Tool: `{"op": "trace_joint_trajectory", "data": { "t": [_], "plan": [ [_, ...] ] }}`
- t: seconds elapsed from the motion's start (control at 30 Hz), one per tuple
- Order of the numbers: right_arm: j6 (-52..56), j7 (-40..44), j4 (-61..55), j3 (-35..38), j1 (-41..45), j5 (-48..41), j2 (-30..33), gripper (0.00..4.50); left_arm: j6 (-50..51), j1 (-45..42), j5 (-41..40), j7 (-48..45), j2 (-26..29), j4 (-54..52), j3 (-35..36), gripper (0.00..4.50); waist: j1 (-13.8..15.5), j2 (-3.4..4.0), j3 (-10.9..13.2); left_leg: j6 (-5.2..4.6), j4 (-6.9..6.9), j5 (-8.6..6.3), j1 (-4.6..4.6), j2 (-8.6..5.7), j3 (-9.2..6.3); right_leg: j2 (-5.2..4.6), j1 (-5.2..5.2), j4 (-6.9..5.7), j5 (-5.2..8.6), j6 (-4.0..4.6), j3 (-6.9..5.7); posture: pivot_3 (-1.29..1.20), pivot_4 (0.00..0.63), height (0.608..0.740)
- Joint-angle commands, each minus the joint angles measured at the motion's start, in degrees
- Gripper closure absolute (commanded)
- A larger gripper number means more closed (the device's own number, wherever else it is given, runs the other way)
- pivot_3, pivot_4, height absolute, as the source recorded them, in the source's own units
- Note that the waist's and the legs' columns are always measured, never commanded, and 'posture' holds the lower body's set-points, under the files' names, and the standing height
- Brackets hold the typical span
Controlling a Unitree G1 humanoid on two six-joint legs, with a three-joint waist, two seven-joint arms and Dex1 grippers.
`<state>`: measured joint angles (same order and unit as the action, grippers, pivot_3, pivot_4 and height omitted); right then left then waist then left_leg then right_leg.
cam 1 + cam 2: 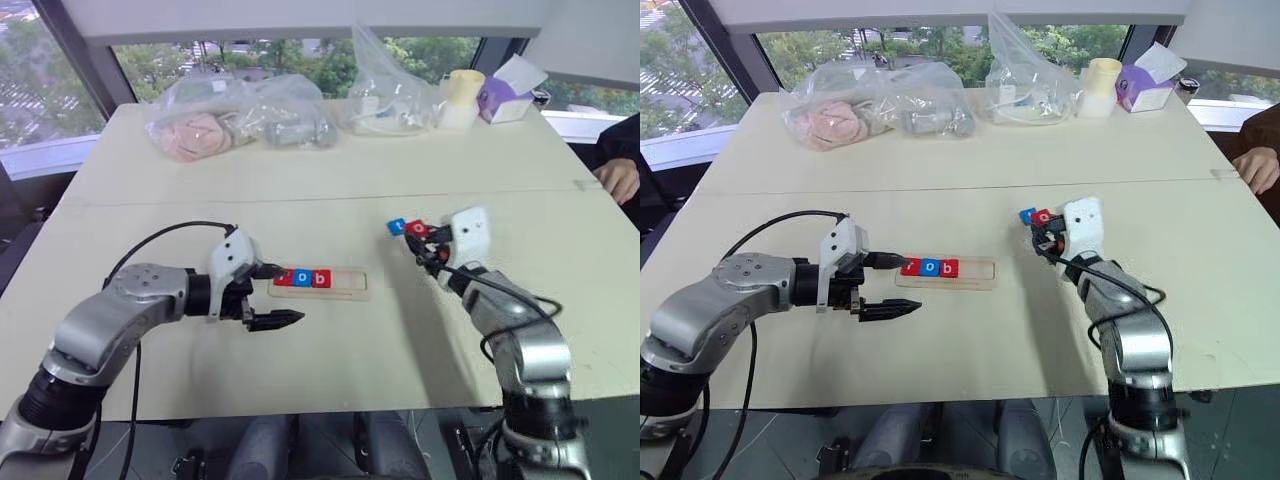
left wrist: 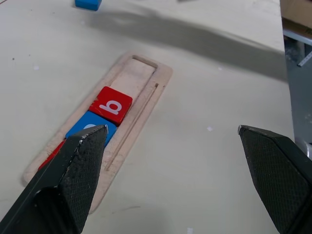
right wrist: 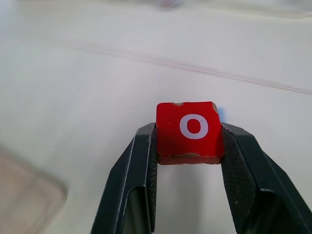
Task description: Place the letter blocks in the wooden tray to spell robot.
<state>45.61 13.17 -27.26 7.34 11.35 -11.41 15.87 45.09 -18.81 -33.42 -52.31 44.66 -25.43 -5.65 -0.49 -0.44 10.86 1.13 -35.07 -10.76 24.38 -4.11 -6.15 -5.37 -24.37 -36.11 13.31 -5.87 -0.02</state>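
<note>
My right hand (image 3: 187, 141): clamped on red o block (image 3: 189, 131). My left hand (image 2: 185, 180): fingers apart beside wooden tray (image 2: 146, 83) holding three blocks. Blue block (image 1: 397, 227) on table (image 1: 300, 170).

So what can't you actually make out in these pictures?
- First tile in the wooden tray: hidden behind a left finger in the left wrist view.
- Contents of the plastic bags: blurred by crinkled plastic.
</note>
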Motion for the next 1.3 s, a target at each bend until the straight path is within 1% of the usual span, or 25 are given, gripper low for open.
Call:
{"op": "trace_joint_trajectory", "data": {
  "t": [0.03,0.13,0.2,0.27,0.37,0.5,0.53,0.57,0.63,0.7,0.73,0.8,0.83,0.87,0.9,0.97,1.03,1.13,1.2,1.3],
  "plan": [
    [10.34,-7.11,-12.54,0.17,-5.07,0.99,-3.56,3.32,-1.92,-1.42,1.0,-0.49,-0.29,0.22,-0.06,0.0,-0.03,0.01,-0.01,0.0,0.01,0.0,0.0,0.0,-0.03,0.0,-0.01,-0.01,0.01,0.01,0.0,0.0,0.15,0.74],
    [16.41,-11.12,-17.9,-0.31,-8.52,2.0,-6.37,3.32,-2.44,-2.38,1.44,-1.56,-0.22,0.76,-0.95,0.0,-0.16,0.03,0.0,0.01,-0.02,0.0,0.0,-0.01,0.02,-0.05,-0.02,0.0,0.01,0.02,0.0,0.0,0.15,0.74],
    [20.31,-13.52,-20.66,-1.6,-11.48,2.93,-8.19,3.32,-3.75,-3.27,3.54,-3.32,0.96,1.44,-2.98,0.0,-0.15,0.03,0.0,0.01,-0.01,-0.01,-0.01,-0.01,0.02,-0.07,0.0,0.01,0.01,0.02,0.0,0.0,0.15,0.74],
    [21.27,-13.84,-21.84,-4.01,-13.02,3.56,-7.58,3.32,-5.97,-3.41,6.26,-5.2,2.37,2.01,-5.3,0.0,-0.3,0.04,-0.01,0.02,0.04,-0.01,-0.01,-0.01,0.03,-0.08,-0.04,0.02,0.02,0.03,-0.01,0.0,0.15,0.74],
    [23.36,-15.2,-22.09,-3.65,-13.06,4.07,-8.94,3.32,-5.7,-3.78,5.26,-6.46,1.57,2.53,-5.42,0.0,-0.32,0.05,0.0,0.01,0.06,-0.01,0.01,-0.01,0.08,-0.09,-0.08,0.04,0.02,0.04,0.01,0.0,0.15,0.74],
    [23.91,-15.12,-21.46,-3.4,-12.85,3.48,-10.35,3.32,-5.98,-4.43,5.93,-7.38,1.22,2.99,-5.81,0.0,-0.19,0.05,0.0,0.01,0.05,-0.01,0.02,-0.01,0.04,-0.15,-0.06,0.04,0.02,0.03,-0.01,0.0,0.15,0.74],
    [23.89,-14.87,-21.38,-3.23,-12.85,3.32,-10.5,2.82,-5.99,-4.53,6.09,-7.34,1.04,3.12,-5.87,0.0,-0.2,0.05,0.0,0.01,0.05,-0.01,0.02,-0.01,0.04,-0.15,-0.06,0.05,0.03,0.03,-0.02,0.0,0.15,0.74],
    [23.87,-14.7,-21.28,-3.09,-12.79,3.32,-10.53,2.21,-6.01,-4.57,6.2,-7.34,0.95,3.2,-5.9,0.0,-0.21,0.05,0.0,0.01,0.05,-0.01,0.02,-0.01,0.04,-0.15,-0.06,0.05,0.03,0.03,-0.02,0.0,0.15,0.74],
    [23.9,-14.69,-21.0,-2.9,-12.45,3.66,-10.21,1.37,-6.13,-4.52,6.35,-7.41,0.85,3.33,-5.89,0.0,-0.25,0.05,0.0,0.01,0.06,-0.01,0.03,-0.01,0.04,-0.14,-0.06,0.07,0.03,0.02,-0.02,0.0,0.15,0.74],
    [23.51,-14.35,-20.95,-2.62,-12.07,3.85,-9.24,0.26,-6.26,-4.31,6.54,-7.55,0.81,3.45,-5.78,0.0,-0.26,0.05,0.0,0.01,0.06,-0.01,0.03,-0.01,0.04,-0.12,-0.07,0.07,0.03,0.02,-0.03,0.0,0.15,0.74],
    [20.61,-12.11,-20.96,-0.8,-11.36,3.11,-7.21,0.06,-6.31,-4.16,6.57,-7.67,0.87,3.56,-5.59,0.0,-0.26,0.05,0.0,0.01,0.06,-0.01,0.03,-0.01,0.04,-0.12,-0.07,0.07,0.03,0.02,-0.02,0.0,0.15,0.74],
    [15.97,-8.21,-20.67,1.79,-10.46,1.78,-3.85,0.06,-6.39,-4.02,6.56,-7.87,0.96,3.74,-5.29,0.0,-0.25,0.06,0.01,0.01,0.05,-0.01,0.03,-0.02,0.06,-0.11,-0.07,0.07,0.03,0.01,-0.03,0.0,0.15,0.74],
    [13.07,-4.83,-20.0,2.74,-10.13,0.63,-1.24,0.06,-6.41,-4.03,6.46,-8.04,1.05,3.87,-5.1,0.0,-0.25,0.05,0.01,0.01,0.03,-0.01,0.03,-0.02,0.06,-0.11,-0.04,0.08,0.03,0.01,-0.03,0.0,0.15,0.74],
    [9.4,1.71,-18.17,5.03,-10.21,-2.16,2.67,0.06,-6.31,-4.16,5.88,-8.59,1.19,4.06,-4.66,0.0,-0.25,0.05,0.01,0.0,0.03,-0.01,0.03,-0.02,0.07,-0.12,-0.03,0.08,0.03,0.0,-0.04,0.0,0.15,0.74],
    [3.58,9.82,-15.09,7.28,-11.05,-4.1,7.93,0.06,-6.38,-4.35,5.32,-9.58,1.52,4.24,-4.36,0.0,-0.26,0.05,0.02,0.0,0.02,-0.01,0.03,-0.02,0.06,-0.11,0.0,0.1,0.03,-0.01,-0.07,0.0,0.15,0.74],
    [-4.66,19.93,-9.88,9.98,-12.63,-6.54,14.87,0.06,-6.61,-4.65,4.86,-11.05,1.99,4.53,-4.12,0.0,-0.12,0.01,0.03,-0.01,-0.01,-0.01,0.02,-0.03,0.1,-0.12,0.11,0.19,0.17,-0.24,-0.12,0.0,0.15,0.74],
    [-13.26,30.23,-2.32,11.13,-14.51,-7.14,22.23,0.06,-7.36,-5.04,5.22,-12.7,2.79,5.06,-4.4,0.0,-0.12,-0.01,0.04,-0.05,-0.02,-0.03,0.01,0.0,0.05,-0.12,0.25,0.28,0.2,-0.29,-0.21,0.0,0.15,0.74],
    [-24.46,39.87,10.59,11.17,-13.71,-5.8,30.08,0.06,-8.31,-5.55,5.61,-14.82,3.84,5.56,-4.6,0.0,-0.19,-0.01,0.05,-0.09,-0.03,-0.05,0.01,0.0,0.09,-0.13,0.29,0.35,0.16,-0.22,-0.21,0.0,0.15,0.74],
    [-32.72,46.22,18.97,8.37,-11.8,-3.46,34.74,0.06,-8.58,-5.8,5.52,-16.26,4.6,5.55,-4.61,0.0,-0.39,-0.01,0.06,-0.09,-0.06,-0.05,-0.01,0.0,0.17,-0.16,0.29,0.34,0.06,-0.07,-0.17,0.0,0.15,0.74],
    [-39.47,51.16,28.48,4.26,-6.5,-2.18,36.72,0.06,-8.78,-6.01,5.68,-16.66,4.87,5.48,-4.5,0.0,-0.51,-0.03,0.07,-0.09,-0.08,-0.05,-0.07,0.05,0.25,-0.14,0.31,0.32,0.05,-0.06,-0.14,0.0,0.15,0.74]
  ]
}}
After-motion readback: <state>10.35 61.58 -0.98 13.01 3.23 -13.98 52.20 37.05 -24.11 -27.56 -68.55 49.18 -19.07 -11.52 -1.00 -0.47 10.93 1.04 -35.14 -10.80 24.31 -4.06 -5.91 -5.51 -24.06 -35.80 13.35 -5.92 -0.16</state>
